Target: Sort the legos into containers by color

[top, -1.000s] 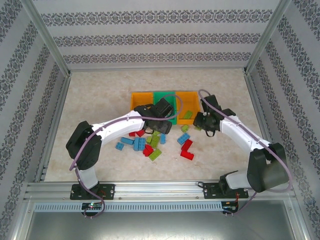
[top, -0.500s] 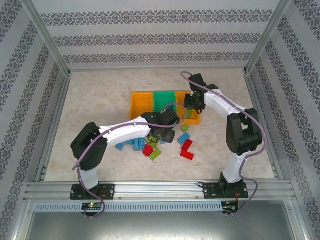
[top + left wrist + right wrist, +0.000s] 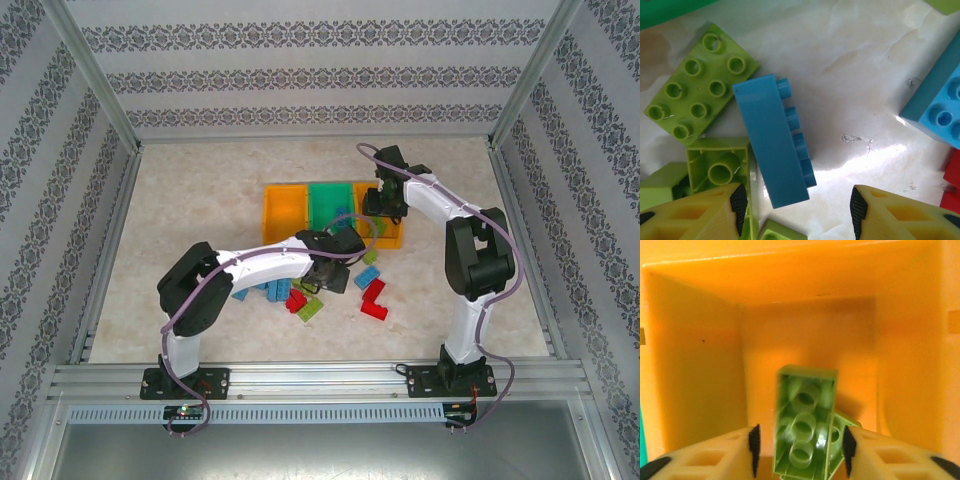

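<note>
Jaws of your right gripper (image 3: 801, 446) are standing apart, dropping a green brick (image 3: 805, 425) at lower centre into the orange bin (image 3: 695, 365). Left gripper (image 3: 796, 207) is hovering open; you are wanting it centred over the blue brick (image 3: 772, 150), left of centre, before closing.

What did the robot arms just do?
The right gripper swung from beside the pile to over the right orange bin and opened. That let go of a green brick, now loose between its fingers inside the bin. The left gripper, open, slid a little nearer over the pile, by a blue brick. The bins stayed put.
</note>
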